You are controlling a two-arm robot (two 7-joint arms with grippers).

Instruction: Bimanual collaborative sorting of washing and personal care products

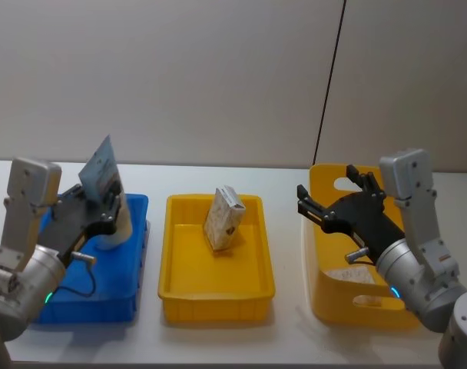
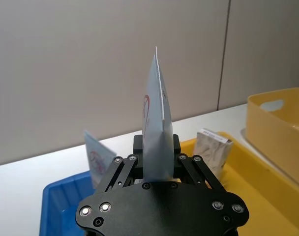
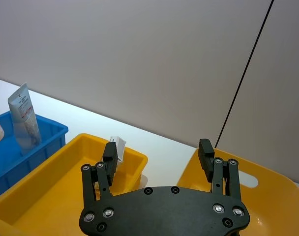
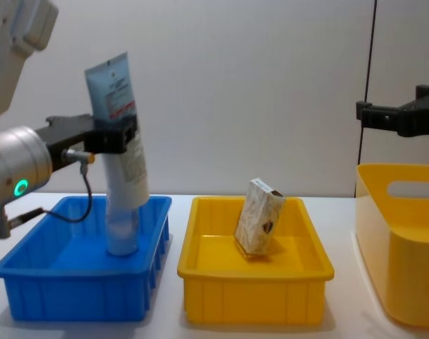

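While L gripper (image 4: pixel 121 135) clamps squeeze tube (image 4: pixel 116 92) upright, crimped end up, cap end down above blue tray (image 4: pixel 59 296) at left, marbled carton (image 4: pixel 260 222) leans in mid yellow tray (image 4: pixel 257 300). R gripper (image 1: pixel 333 188), fingers spread w/ nothing between, hovers over far-left rim of yellow bin (image 1: pixel 318 284) at right. 2nd tube (image 2: pixel 98 157) stands in blue tray.

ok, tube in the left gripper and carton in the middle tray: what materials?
Tube, held by the left gripper: likely soft plastic laminate, slight sheen, flat crimped end, printed label. Carton: probably cardboard, matte, marbled print, sharp folded edges.
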